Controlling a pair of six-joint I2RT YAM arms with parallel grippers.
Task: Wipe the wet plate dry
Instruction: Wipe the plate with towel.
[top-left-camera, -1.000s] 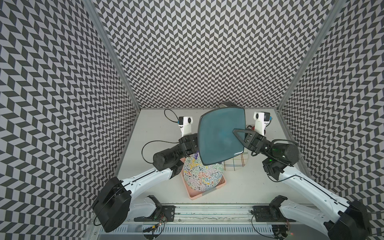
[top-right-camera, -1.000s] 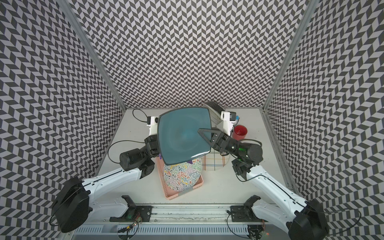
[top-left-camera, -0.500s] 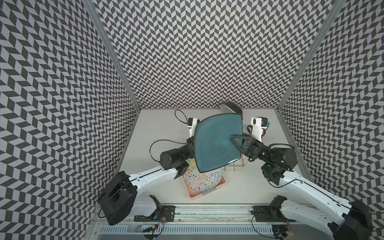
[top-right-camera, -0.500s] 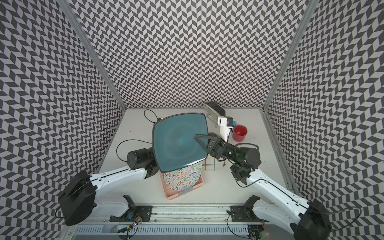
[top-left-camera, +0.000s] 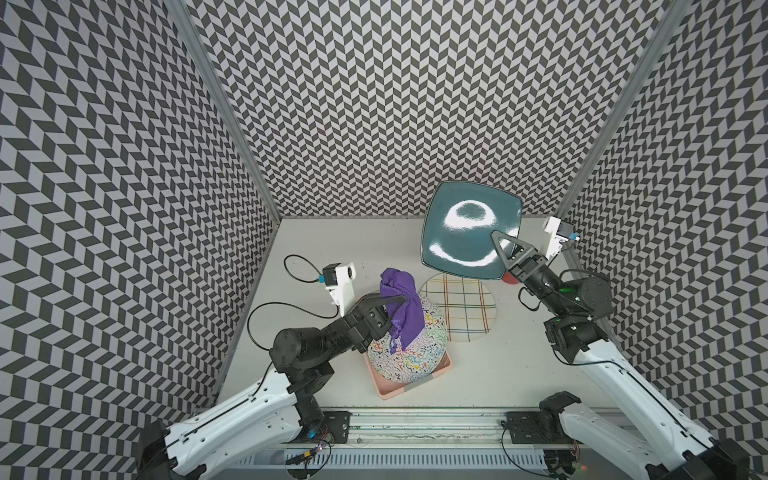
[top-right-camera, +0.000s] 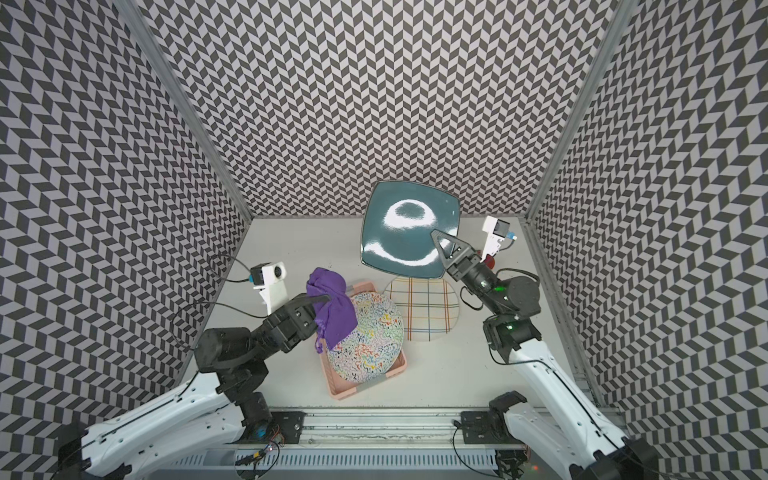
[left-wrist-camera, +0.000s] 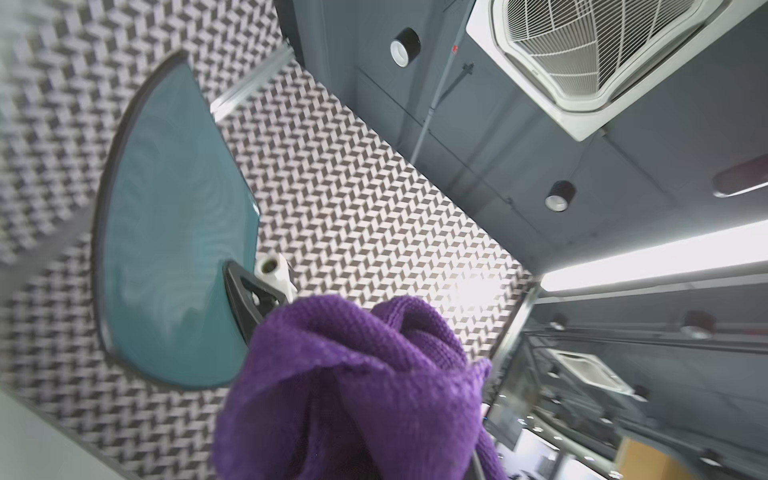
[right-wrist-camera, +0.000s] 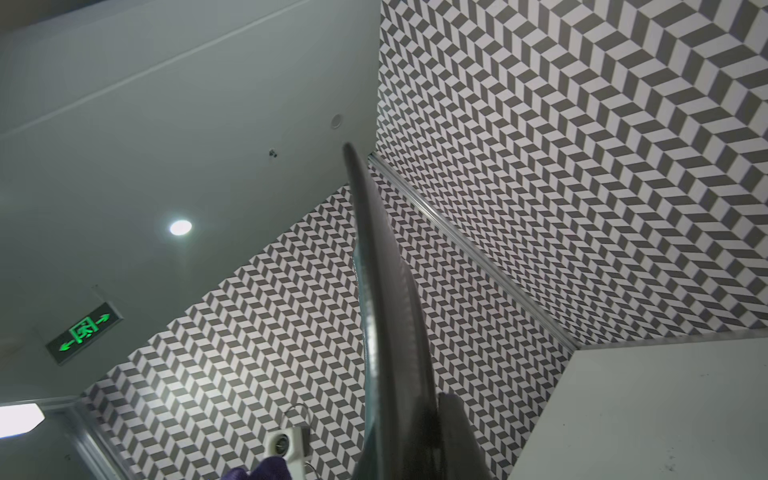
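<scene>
So the whole thing turns on the gap between cloth and plate. The right gripper (top-left-camera: 503, 246) is clamped on the near right corner of the teal plate (top-left-camera: 465, 226), one finger (top-left-camera: 498, 241) lying across the face and the other hidden behind it. It holds the plate up off the counter (top-left-camera: 498, 374), well in front of the back wall on the robot's right side. The left gripper (top-left-camera: 384, 301) is closed tight on a bunched purple cloth (top-left-camera: 401, 301), which hangs over the squiggle dish (top-left-camera: 409, 353) in the pink tray (top-left-camera: 390, 392).

From the cloth, the plate lies toward the back and to the right, and higher, well apart from it. In both top views nothing touches its face but the right finger. The face tilts up and partly toward the left arm: the left wrist view sees the plate (left-wrist-camera: 174, 266) face-on past the cloth (left-wrist-camera: 353, 386), while the right wrist view shows only its edge (right-wrist-camera: 386, 311).

The left arm carries the cloth, so by my reading it has to close the distance, up and across to the right, meeting the face square-on and away from the gripped corner. Bright glare rings sit on the glaze; whether water remains I cannot tell.
</scene>
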